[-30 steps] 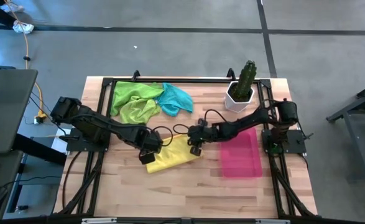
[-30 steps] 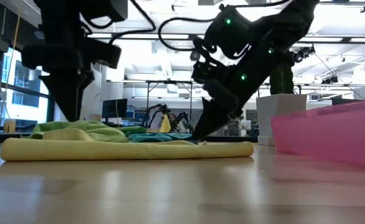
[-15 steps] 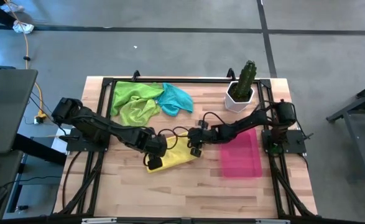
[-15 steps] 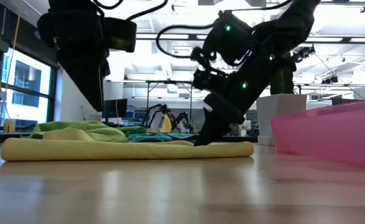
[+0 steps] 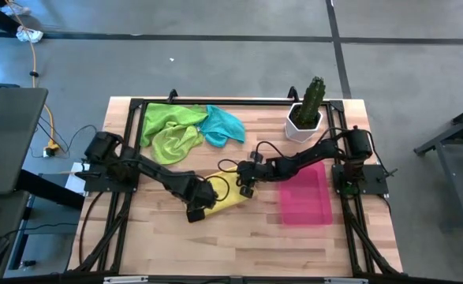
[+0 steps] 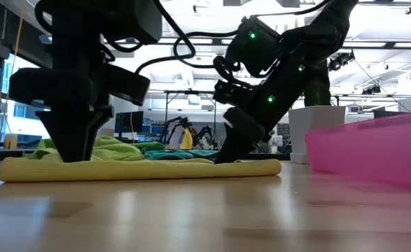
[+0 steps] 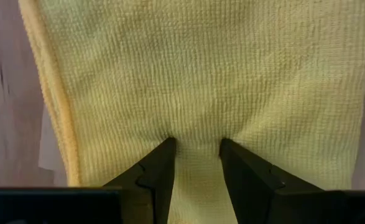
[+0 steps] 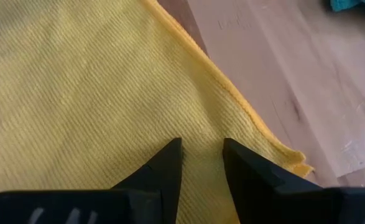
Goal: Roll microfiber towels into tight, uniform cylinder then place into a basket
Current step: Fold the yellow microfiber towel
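A yellow microfiber towel (image 5: 225, 195) lies flat at mid-table. My left gripper (image 5: 198, 209) stands on its near left end, pointing straight down, jaws a narrow gap apart (image 7: 196, 144). My right gripper (image 5: 244, 188) slants down onto the towel's far right part, its jaws also slightly apart (image 8: 202, 144). Two lime green towels (image 5: 168, 130) and a teal one (image 5: 225, 126) lie crumpled at the far left. The pink basket (image 5: 306, 197) rests on the table at the right. My left gripper sets both fingertips (image 7: 163, 152) down on the yellow towel's top face (image 7: 194, 121), near its near left end, from above. Bare cloth shows in the gap between them, slightly dented. The towel stays flat on the table. My right gripper rests both fingertips (image 8: 173, 152) on the towel's top face (image 8: 201, 121), a little in from its far hem (image 8: 244, 109). It comes slanting down from the table's right side. Cloth shows in the gap; the towel stays on the table.
A white pot with a green cactus (image 5: 306, 110) stands at the far right, beyond the basket. A dark frame (image 5: 215, 101) runs along the table's far edge. Bare wood (image 5: 239, 244) lies along the near edge.
My left gripper has come down from above the towel onto its near left end, shifting a little toward the near edge. My right gripper has come down a little onto the towel's far right part.
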Available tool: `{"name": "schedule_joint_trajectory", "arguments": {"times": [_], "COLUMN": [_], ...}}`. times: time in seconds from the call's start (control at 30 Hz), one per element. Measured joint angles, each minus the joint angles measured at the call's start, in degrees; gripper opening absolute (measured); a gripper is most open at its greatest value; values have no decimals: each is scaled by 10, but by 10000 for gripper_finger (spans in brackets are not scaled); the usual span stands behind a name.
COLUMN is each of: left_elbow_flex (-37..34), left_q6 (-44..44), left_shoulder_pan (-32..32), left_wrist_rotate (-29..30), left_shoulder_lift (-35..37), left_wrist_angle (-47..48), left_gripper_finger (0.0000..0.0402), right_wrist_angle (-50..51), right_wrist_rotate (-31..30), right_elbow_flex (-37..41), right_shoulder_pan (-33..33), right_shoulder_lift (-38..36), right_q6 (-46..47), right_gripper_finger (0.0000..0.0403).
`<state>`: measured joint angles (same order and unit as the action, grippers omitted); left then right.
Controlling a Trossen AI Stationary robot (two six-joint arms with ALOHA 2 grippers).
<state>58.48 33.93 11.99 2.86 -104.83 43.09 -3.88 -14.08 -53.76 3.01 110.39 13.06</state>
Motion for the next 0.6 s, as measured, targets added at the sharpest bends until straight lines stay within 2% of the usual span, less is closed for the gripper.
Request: {"name": "schedule_joint_trajectory", "arguments": {"times": [0.2, 0.43, 0.5, 0.6], "left_elbow_flex": [7, 29, 33, 36], "left_q6": [12, 30, 18, -8], "left_shoulder_pan": [0, 2, 1, -4], "left_wrist_rotate": [1, -71, -73, -58], "left_shoulder_lift": [13, 25, 24, 23], "left_wrist_angle": [-3, -45, -76, -71], "left_gripper_finger": [122, 122, 122, 122], "right_wrist_angle": [-4, 4, 10, 22], "right_wrist_rotate": [-25, -64, -75, -78], "right_elbow_flex": [1, 4, 5, -3], "right_shoulder_pan": [-9, -27, -31, -35], "right_shoulder_lift": [1, -13, -23, -49], "right_q6": [0, -52, -75, -74], "right_gripper_finger": [113, 113, 113, 113]}}
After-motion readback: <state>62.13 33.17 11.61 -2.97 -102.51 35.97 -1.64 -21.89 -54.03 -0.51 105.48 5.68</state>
